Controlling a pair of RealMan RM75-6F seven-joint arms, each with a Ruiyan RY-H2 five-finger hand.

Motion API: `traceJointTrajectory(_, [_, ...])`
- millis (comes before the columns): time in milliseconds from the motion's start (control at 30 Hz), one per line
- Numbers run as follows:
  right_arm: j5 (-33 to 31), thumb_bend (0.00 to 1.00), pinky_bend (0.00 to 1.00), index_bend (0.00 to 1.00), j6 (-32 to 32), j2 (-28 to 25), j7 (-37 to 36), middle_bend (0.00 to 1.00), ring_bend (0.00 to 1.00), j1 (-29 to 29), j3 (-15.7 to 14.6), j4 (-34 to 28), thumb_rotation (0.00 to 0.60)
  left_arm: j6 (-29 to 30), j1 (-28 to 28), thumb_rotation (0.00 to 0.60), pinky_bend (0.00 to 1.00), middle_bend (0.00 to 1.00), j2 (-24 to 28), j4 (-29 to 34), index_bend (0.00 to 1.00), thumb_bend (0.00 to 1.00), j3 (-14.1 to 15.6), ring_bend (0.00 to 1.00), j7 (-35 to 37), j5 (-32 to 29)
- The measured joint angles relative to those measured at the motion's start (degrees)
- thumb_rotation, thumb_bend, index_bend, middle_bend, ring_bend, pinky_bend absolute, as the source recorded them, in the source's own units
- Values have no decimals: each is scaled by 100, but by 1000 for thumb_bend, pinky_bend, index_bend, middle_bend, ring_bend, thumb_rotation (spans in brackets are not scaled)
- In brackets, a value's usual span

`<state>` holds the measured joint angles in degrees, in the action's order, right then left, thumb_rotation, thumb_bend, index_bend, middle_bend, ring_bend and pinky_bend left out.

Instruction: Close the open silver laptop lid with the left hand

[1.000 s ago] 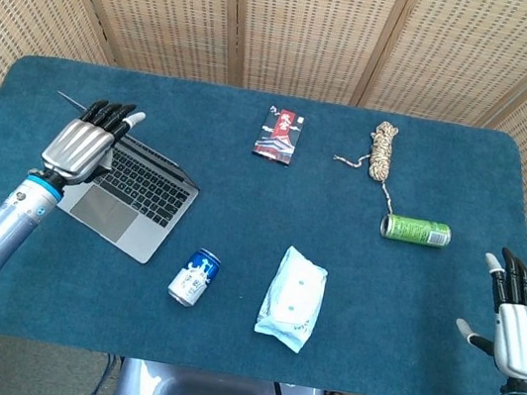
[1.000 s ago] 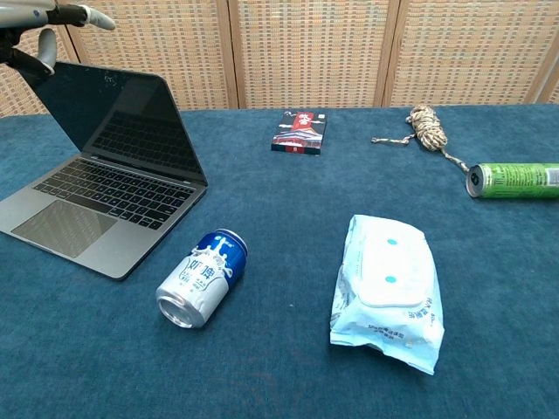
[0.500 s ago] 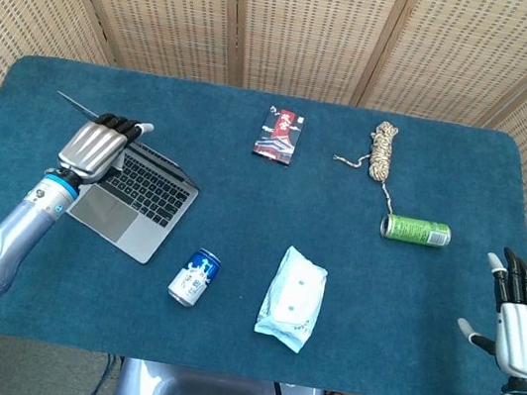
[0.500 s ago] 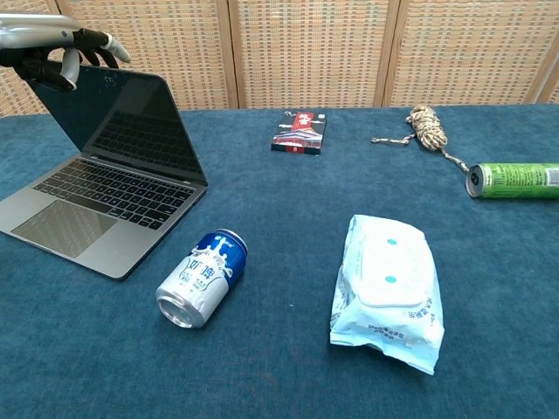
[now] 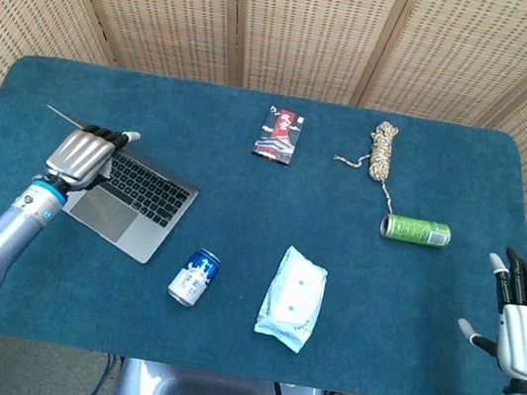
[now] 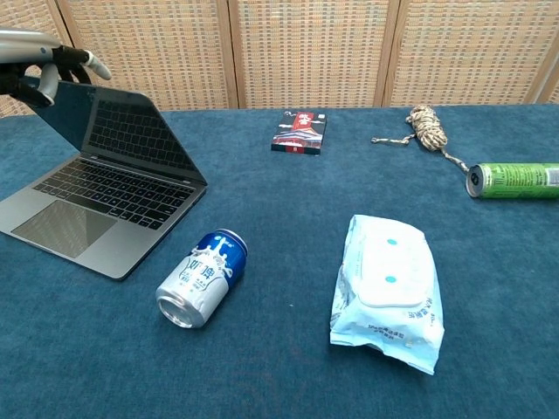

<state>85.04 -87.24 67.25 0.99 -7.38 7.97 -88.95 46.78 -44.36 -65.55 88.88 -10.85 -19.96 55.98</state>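
Note:
The silver laptop (image 5: 139, 193) sits at the table's left, its lid (image 6: 122, 133) partly lowered over the keyboard (image 6: 105, 194). My left hand (image 5: 82, 155) rests on the lid's top edge near its left corner, fingers hooked over that edge, index finger stretched out to the side. The chest view shows this left hand (image 6: 42, 63) at the upper left, above the dark screen. My right hand (image 5: 523, 321) hovers off the table's right front corner with fingers apart and nothing in it.
A blue can (image 5: 194, 277) lies just right of the laptop's front corner. A wipes pack (image 5: 293, 297) lies mid-table, a green can (image 5: 417, 230) to the right, a coiled rope (image 5: 383, 148) and a red-black booklet (image 5: 279, 135) at the back.
The left hand came down onto the lid's top edge and moved toward the keyboard with it; the lid now leans lower. The right hand stayed where it was.

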Motion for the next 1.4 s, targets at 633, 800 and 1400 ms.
traceJointTrajectory(633, [81,0,0,36,-65,-53,-52,0,0,29,-34,-74,600,-77,295,600,250,332,327,326,153,1000,454,285,445,416])
traceJointTrajectory(800, [80,0,0,36,-72,-61,-67,0,0,36,-34,-82,600,-109,355,600,250,332,249,234,154,1000,560,286,632,606])
traceJointTrajectory(1400, [71,0,0,35,-90,-119,-203,0,0,51,-18,-96,600,-100,602,600,250,331,-383,-374,154,1000,900,286,1128,1207])
